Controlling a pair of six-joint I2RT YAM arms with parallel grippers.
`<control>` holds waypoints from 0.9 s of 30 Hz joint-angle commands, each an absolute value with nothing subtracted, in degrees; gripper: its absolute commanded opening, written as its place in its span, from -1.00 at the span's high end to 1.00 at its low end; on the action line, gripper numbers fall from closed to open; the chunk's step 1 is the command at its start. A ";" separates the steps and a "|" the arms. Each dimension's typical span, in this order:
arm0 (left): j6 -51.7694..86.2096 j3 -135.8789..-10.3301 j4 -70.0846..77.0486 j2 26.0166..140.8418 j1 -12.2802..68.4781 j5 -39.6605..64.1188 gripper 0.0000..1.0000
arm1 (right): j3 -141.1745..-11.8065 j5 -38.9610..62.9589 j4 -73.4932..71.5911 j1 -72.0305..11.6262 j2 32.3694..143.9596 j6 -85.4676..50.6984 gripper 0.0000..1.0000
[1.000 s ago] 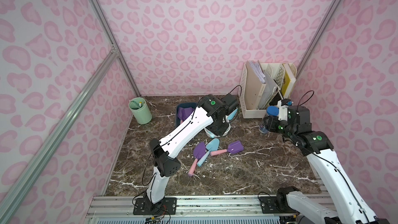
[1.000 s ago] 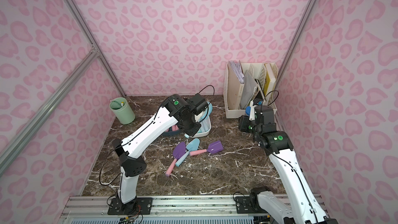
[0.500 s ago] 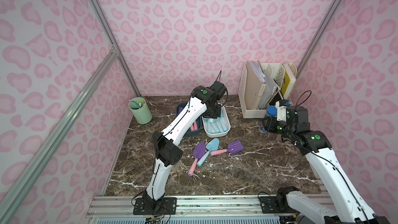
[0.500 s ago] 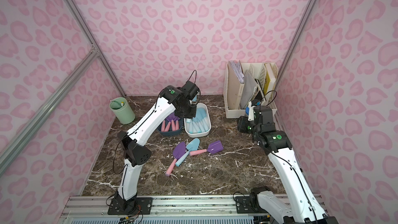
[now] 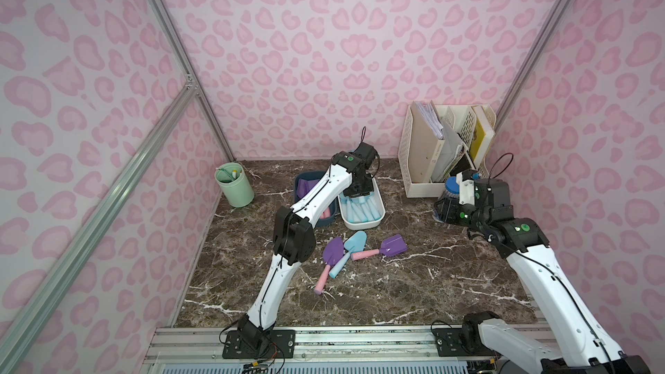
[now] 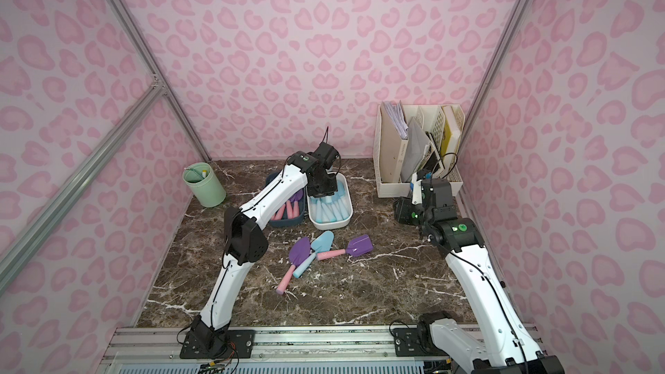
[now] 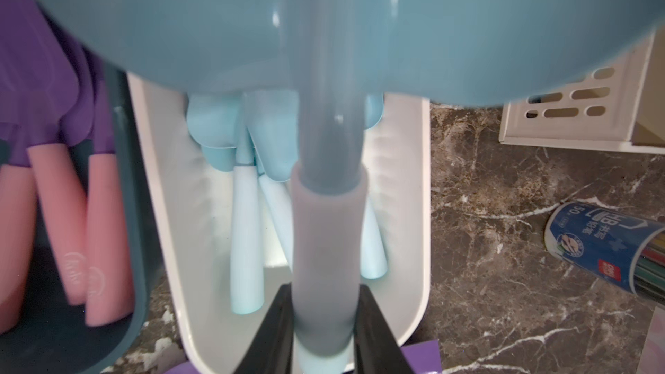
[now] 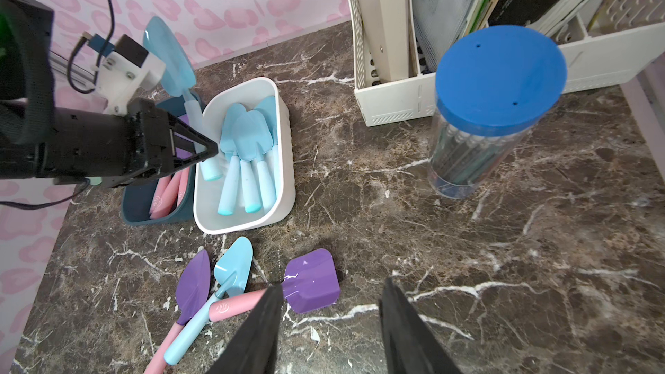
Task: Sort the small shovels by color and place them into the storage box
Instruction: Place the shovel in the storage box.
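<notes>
My left gripper [image 7: 325,318] is shut on the handle of a light blue shovel [image 7: 325,239], held blade-up over the white storage box [image 8: 288,160]. Several light blue shovels [image 8: 248,138] lie in that box. Purple shovels with pink handles [image 7: 100,232] fill the dark blue box [image 8: 136,210] beside it. On the table lie a pointed purple shovel [image 5: 333,250], a light blue one [image 5: 354,241] and a square purple one [image 5: 394,245]. My right gripper [image 8: 331,318] hangs open and empty above the table, near the square purple shovel [image 8: 311,280].
A clear pencil tube with a blue lid [image 8: 493,102] stands close to my right wrist. Behind it is a cream file rack [image 5: 446,149] with folders. A green cup [image 5: 234,188] stands at the back left. Pink walls enclose the table on three sides.
My left arm has drawn its wrist back toward the far wall with the blue shovel, uncovering the white box. The right arm has barely moved.
</notes>
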State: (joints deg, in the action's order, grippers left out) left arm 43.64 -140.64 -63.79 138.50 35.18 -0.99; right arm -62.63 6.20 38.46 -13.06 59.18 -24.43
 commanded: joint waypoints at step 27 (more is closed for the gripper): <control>51.70 -141.20 -58.27 146.22 36.72 9.40 0.96 | -62.70 5.63 39.07 -13.03 58.71 -24.07 0.02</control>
